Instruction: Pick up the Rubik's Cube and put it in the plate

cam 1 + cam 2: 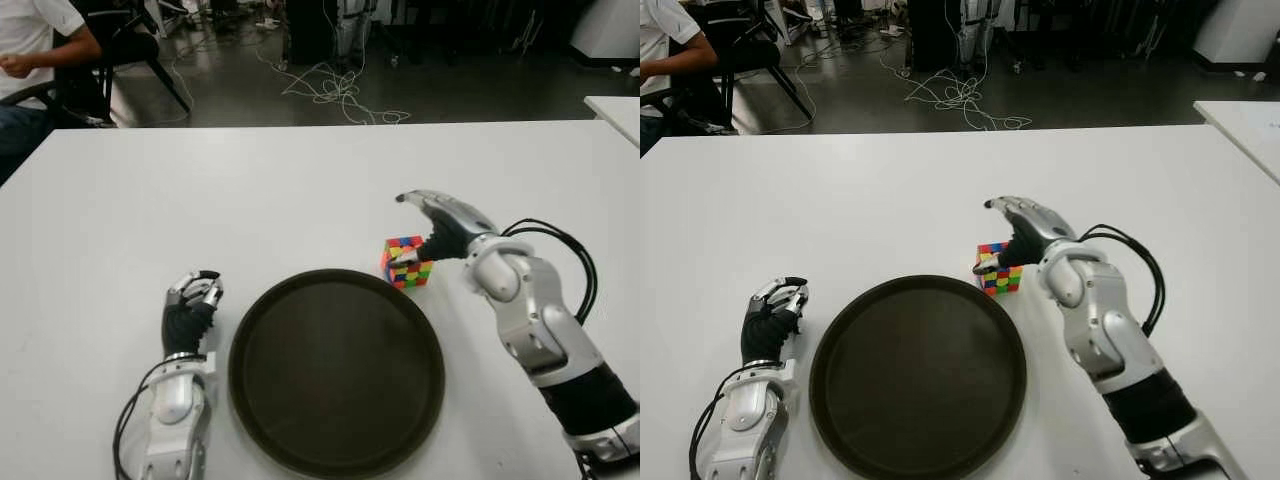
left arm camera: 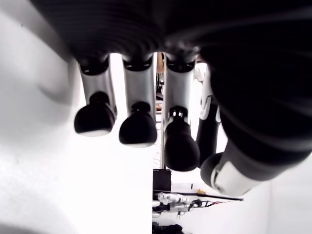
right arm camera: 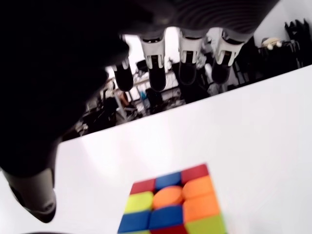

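Note:
The Rubik's Cube [image 1: 405, 262] stands on the white table [image 1: 300, 190] just beyond the right rim of the round dark plate [image 1: 336, 370]. My right hand [image 1: 430, 222] hovers over and just right of the cube, fingers extended above it, thumb down beside it; nothing is grasped. In the right wrist view the cube [image 3: 173, 205] lies on the table below the spread fingers [image 3: 187, 63]. My left hand [image 1: 190, 300] shows left of the plate, its fingers [image 2: 139, 122] curled and holding nothing.
A seated person [image 1: 30, 60] and a chair are beyond the table's far left corner. Cables [image 1: 335, 90] lie on the floor behind the table. Another white table's corner [image 1: 615, 110] shows at the far right.

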Robot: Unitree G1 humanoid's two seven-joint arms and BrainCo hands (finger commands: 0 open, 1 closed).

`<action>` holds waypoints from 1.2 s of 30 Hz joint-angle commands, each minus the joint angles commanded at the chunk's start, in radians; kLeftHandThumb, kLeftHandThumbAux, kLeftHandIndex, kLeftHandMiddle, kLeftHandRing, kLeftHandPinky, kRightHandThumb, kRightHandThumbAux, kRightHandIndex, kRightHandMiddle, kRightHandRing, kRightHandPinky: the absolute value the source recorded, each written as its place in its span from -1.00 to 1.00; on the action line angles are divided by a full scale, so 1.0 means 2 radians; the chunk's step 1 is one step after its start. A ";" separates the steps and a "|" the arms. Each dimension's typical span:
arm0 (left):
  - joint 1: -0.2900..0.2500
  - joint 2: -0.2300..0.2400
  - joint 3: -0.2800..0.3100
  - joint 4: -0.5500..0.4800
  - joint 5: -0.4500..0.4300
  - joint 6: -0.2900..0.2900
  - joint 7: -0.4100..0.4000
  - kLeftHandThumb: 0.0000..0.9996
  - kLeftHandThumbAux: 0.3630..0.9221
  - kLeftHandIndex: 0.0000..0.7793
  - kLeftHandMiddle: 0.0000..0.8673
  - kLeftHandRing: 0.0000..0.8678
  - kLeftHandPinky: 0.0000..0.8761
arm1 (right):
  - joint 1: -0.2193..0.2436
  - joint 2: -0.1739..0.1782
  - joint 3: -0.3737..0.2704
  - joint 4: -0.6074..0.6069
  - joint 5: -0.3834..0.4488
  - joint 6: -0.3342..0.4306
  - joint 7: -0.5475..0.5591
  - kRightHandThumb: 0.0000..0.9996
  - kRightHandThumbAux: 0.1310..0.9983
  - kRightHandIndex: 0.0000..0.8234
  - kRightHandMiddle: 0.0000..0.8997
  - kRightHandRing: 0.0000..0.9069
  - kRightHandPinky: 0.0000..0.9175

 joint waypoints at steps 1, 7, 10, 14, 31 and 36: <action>0.000 0.001 -0.001 -0.001 0.000 0.002 -0.001 0.42 0.23 0.14 0.85 0.88 0.84 | 0.000 0.000 0.001 0.000 0.001 0.000 0.000 -1.00 0.21 -1.00 -1.00 -1.00 -1.00; 0.001 0.008 -0.006 -0.010 0.006 0.021 -0.003 0.42 0.23 0.14 0.85 0.87 0.83 | 0.000 0.002 0.009 0.004 0.000 -0.002 0.003 -1.00 0.22 -1.00 -1.00 -1.00 -1.00; 0.001 0.009 -0.008 -0.013 0.007 0.025 -0.002 0.42 0.23 0.14 0.86 0.87 0.83 | -0.002 0.001 0.013 0.004 -0.002 0.001 0.007 -1.00 0.23 -1.00 -1.00 -1.00 -1.00; 0.002 0.011 -0.009 -0.015 0.008 0.028 -0.002 0.42 0.23 0.14 0.86 0.88 0.84 | -0.004 0.000 0.017 0.005 -0.003 0.002 0.011 -1.00 0.24 -1.00 -1.00 -1.00 -1.00; 0.002 0.008 -0.008 -0.022 0.006 0.039 0.000 0.42 0.22 0.14 0.88 0.89 0.85 | -0.006 0.007 0.022 0.011 -0.009 0.011 0.007 -1.00 0.23 -1.00 -1.00 -1.00 -1.00; 0.002 0.009 -0.008 -0.022 0.005 0.037 -0.003 0.42 0.22 0.14 0.87 0.90 0.86 | -0.008 0.008 0.023 0.013 -0.009 0.012 0.007 -1.00 0.26 -1.00 -1.00 -1.00 -1.00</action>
